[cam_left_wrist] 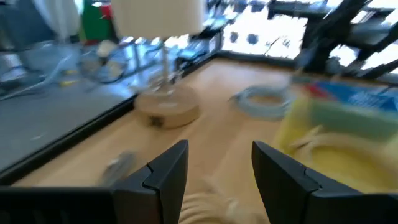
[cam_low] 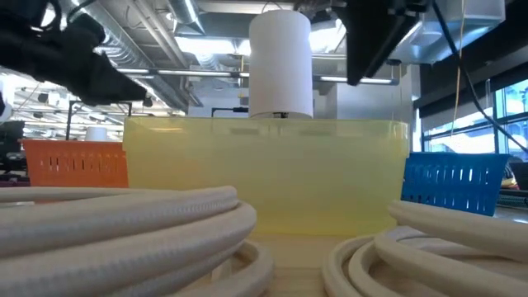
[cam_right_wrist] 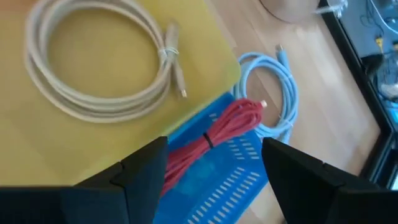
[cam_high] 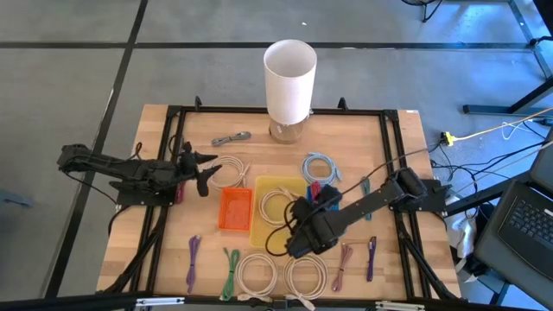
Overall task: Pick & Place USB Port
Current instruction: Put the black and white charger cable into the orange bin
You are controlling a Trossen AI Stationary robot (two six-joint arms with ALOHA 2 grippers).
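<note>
My left gripper [cam_high: 203, 176] hangs open over the table's left half, beside a white cable coil [cam_high: 230, 170]. In the left wrist view its fingers [cam_left_wrist: 217, 155] frame a pale cable [cam_left_wrist: 208, 205] below them. My right gripper [cam_high: 304, 210] is open above the seam between the yellow tray [cam_high: 275, 226] and the blue basket [cam_high: 327, 192]. The right wrist view [cam_right_wrist: 214, 158] shows a white coiled cable [cam_right_wrist: 102, 68] lying in the yellow tray [cam_right_wrist: 56, 146]. It also shows a red cable bundle [cam_right_wrist: 214, 140] in the blue basket [cam_right_wrist: 233, 171] and a light blue cable [cam_right_wrist: 280, 87] on the wood.
An orange basket [cam_high: 235, 209] sits left of the yellow tray. A white lamp [cam_high: 289, 78] stands at the far edge, with a grey cable [cam_high: 232, 137] near it. Purple [cam_high: 192, 259] and green [cam_high: 232, 268] cables and two white coils [cam_high: 257, 272] line the near edge.
</note>
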